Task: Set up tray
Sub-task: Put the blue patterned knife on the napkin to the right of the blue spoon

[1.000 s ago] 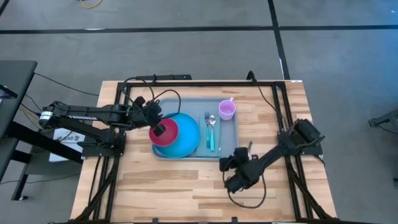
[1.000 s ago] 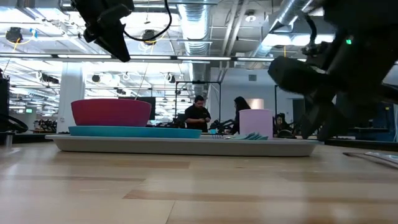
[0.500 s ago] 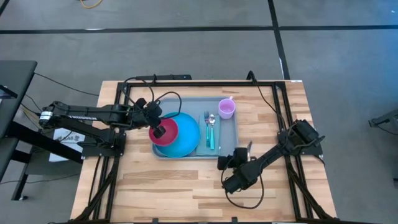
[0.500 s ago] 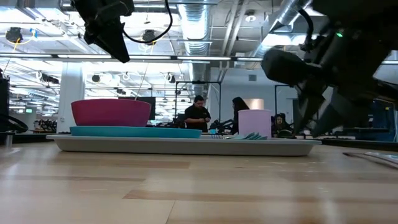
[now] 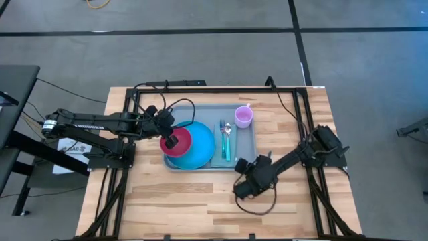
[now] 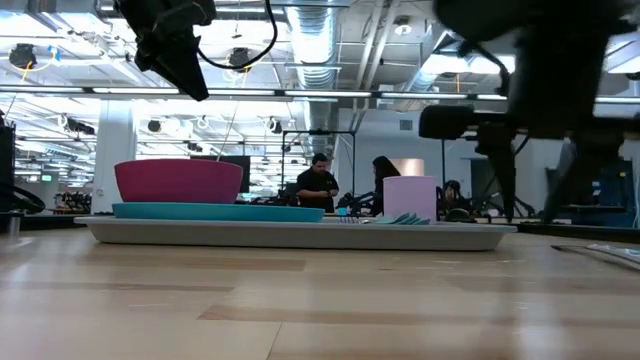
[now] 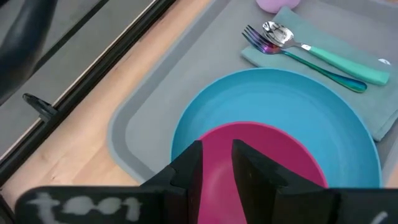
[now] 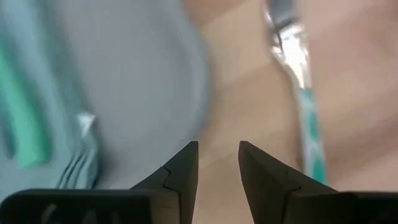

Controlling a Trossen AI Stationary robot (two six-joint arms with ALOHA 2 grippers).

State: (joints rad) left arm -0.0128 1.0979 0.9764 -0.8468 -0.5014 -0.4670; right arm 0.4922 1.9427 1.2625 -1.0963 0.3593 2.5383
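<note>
The tray lies mid-table. Just off its near right corner a teal-handled utensil lies on the wood. The right gripper, fingers apart and empty, should centre over the handle before closing. The left gripper hovers over the pink bowl, fingers slightly apart.

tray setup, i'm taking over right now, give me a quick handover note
Left gripper: open, empty, hovering above the pink bowl.
Right gripper: open, empty, over the table by the tray's near right corner.
On the tray: blue plate with the bowl on it, napkin carrying fork and spoon, purple cup.
Left to do: a teal-handled utensil lies on the wood beside the tray; it probably belongs on the tray.
</note>
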